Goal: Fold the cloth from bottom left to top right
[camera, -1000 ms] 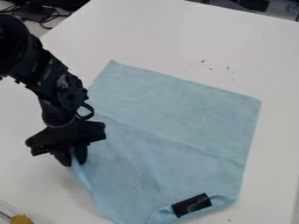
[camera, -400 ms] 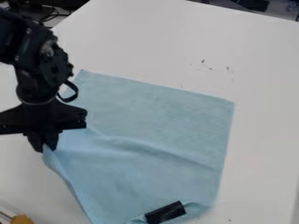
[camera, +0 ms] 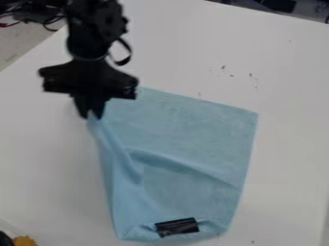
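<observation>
Pincer (camera: 92,115) pinching lifted cloth (camera: 186,129).
Advised: grip firmly, draw low and slowly toward desk's (camera: 289,62) far right, smooth creases, then release.

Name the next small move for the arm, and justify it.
I would probably carry the black gripper rightward across the light blue cloth, grip kept shut. It holds a pinched bit of the cloth at the left side, while the upper-right corner, the fold's goal, lies flat and uncovered.
</observation>
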